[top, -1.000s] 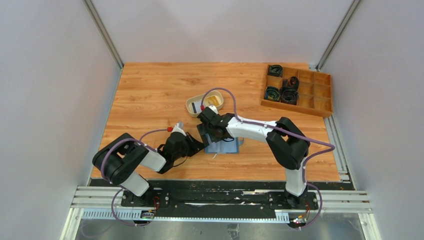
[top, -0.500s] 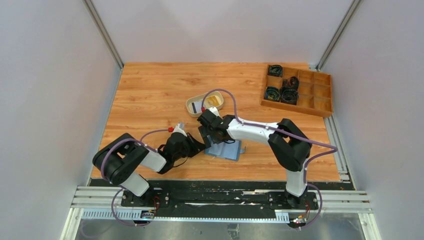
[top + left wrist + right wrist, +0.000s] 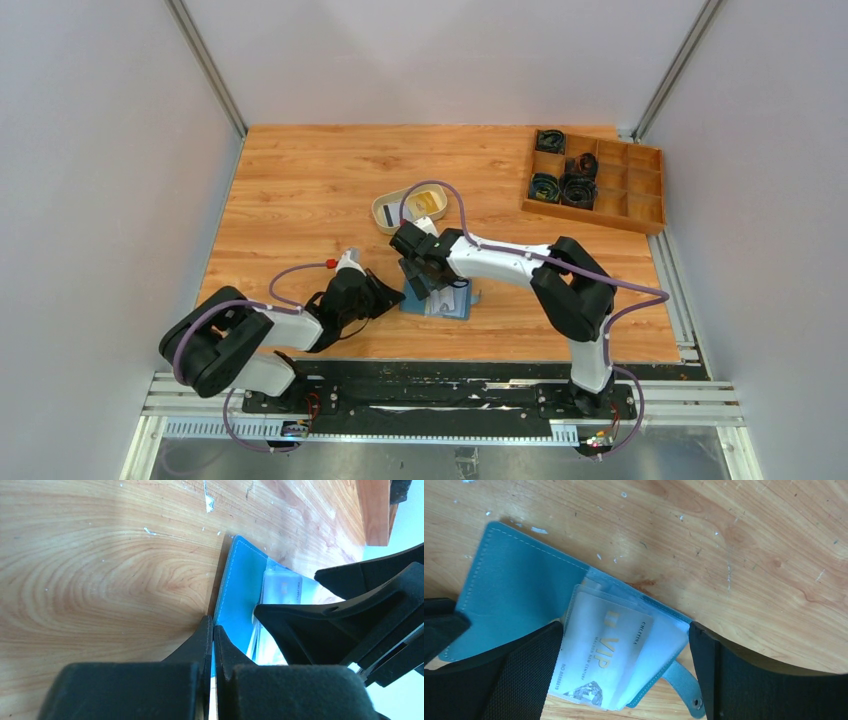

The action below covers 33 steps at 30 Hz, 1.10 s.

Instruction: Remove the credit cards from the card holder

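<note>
Right gripper (image 3: 625,626) wide over card holder (image 3: 519,590), credit cards (image 3: 609,655) half hidden inside

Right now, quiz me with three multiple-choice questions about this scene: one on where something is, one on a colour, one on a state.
1. The card holder lies: A) where the left gripper and right gripper meet, in the table's near half; B) at the far left corner; C) off the table.
2. Its colour: A) red; B) blue; C) black.
3. The right gripper is: A) open; B) shut on a card; C) out of view.
Answers: A, both grippers reach it; B, its cover is blue; A, its fingers stand apart either side of the VIP card.
</note>
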Tool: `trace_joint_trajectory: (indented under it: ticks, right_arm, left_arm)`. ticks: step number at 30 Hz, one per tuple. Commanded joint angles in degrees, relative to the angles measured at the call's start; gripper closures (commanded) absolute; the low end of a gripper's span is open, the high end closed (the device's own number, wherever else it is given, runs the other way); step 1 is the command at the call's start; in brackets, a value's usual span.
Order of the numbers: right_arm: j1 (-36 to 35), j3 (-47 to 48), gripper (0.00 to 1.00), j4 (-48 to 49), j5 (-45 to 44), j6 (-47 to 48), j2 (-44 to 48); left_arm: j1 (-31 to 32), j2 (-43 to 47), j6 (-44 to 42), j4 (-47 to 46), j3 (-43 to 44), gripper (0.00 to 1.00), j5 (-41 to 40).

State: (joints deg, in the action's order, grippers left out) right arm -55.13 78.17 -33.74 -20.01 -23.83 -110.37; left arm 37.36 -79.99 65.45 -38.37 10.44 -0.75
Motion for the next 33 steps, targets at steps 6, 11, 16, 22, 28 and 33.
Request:
trace_joint_trajectory:
  ticks: [6,11,16,22,28,33]
  right_arm:
    - [-0.7,-0.3,0.00,-0.8,-1.2,4.3,-2.2]
    - [-0.8,6.5,0.00,1.4,1.3,9.1,-4.8]
    - [-0.6,11.0,0.00,3.5,5.9,11.1,-4.5]
    - [4.2,0.5,0.00,14.0,18.5,7.0,3.9]
    - [11.2,-17.2,0.03,27.9,35.4,-1.6,12.7]
    - [12.6,-24.2,0.08,38.8,42.5,-8.5,13.5]
  left_arm:
    - [0.1,0.9,-1.4,9.6,-0.6,1.00,-5.1]
    - [0.1,1.0,-0.7,10.2,-1.1,1.00,-6.0]
    - [0.1,2.9,-0.4,13.7,-0.3,1.00,-8.2]
    - [0.1,3.5,-1.3,17.3,2.1,1.00,-9.8]
    - [0.1,2.4,-1.1,17.3,2.6,1.00,-9.9]
    - [0.1,2.4,-1.2,17.3,2.6,1.00,-10.0]
